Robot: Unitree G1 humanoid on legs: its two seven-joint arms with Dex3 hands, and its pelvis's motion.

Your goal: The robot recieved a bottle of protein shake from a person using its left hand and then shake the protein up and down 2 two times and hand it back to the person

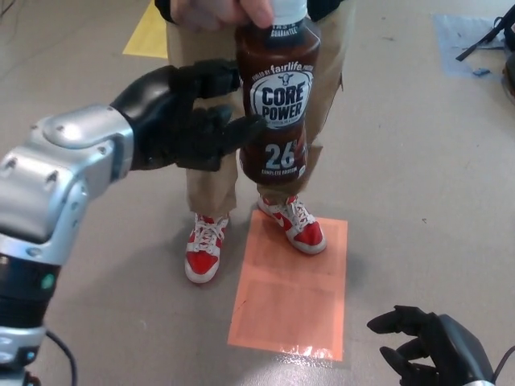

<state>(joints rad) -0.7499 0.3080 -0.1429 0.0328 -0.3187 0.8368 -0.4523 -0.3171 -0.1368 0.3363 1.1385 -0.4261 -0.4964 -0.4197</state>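
Protein shake bottle (276, 96) upright, gripped at the cap by a person's hand (221, 11), left hand (181, 121) at its 9 o'clock, fingers spread, tips touching the label, holding nothing, right hand (430, 350) open at 5 o'clock.

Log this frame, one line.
phase: handover, receiving | left hand: open, at bottle | person's hand: holds cap end | right hand: open, idle
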